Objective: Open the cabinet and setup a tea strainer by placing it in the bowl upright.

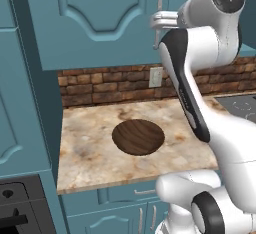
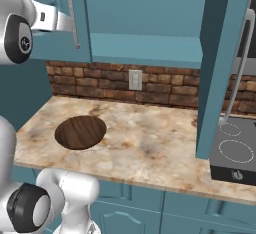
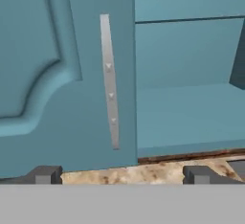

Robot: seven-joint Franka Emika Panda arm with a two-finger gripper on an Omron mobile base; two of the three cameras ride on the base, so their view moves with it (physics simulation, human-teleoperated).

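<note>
Gripper (image 3: 119,175) spread wide, gripping nothing, squared up near the left door's bar handle (image 3: 109,79).

Cabinet (image 2: 145,18): two doors. Right one (image 2: 220,68) is swung out over the counter (image 2: 150,143); left one (image 1: 95,18) is closed.

Handle judgement: rigid smooth metal, likely slippery. Pinch mid-bar and pull along the hinge arc.

Tea strainer: can't see it on the shelf from here, so presumably behind the left door. Expect it light, with easily dented mesh; grab by the rim or handle.

One wooden bowl (image 1: 138,136), on the counter below the left door.
</note>
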